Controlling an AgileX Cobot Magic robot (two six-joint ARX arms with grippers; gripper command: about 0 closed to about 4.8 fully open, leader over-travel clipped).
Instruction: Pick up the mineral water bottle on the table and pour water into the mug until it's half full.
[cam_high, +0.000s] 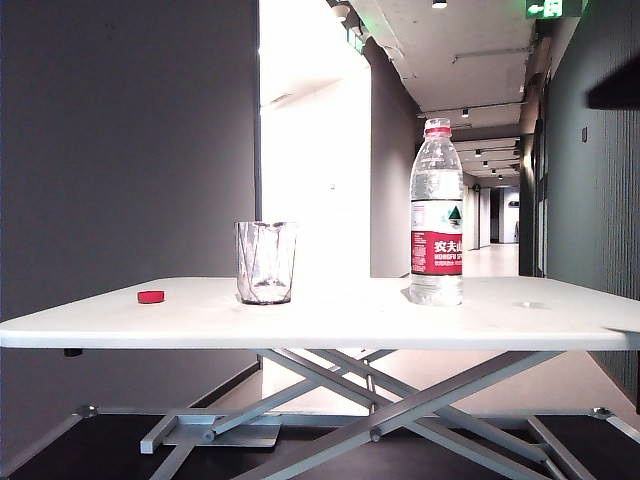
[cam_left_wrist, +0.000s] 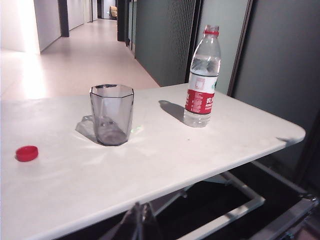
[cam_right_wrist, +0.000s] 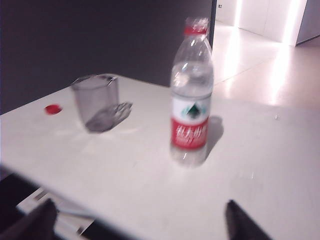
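Hands apart: right hand splayed near ribbed clear bottle, left hand seemingly pinched.

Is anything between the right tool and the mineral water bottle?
Nothing visible. In the right wrist view the right tool stands open with bare table up to the mineral water bottle. The mug and red cap sit off to one side.

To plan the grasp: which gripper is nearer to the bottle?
Right. The right gripper faces the bottle closely, jaws open. The left gripper sits farther back, nearer the glass.
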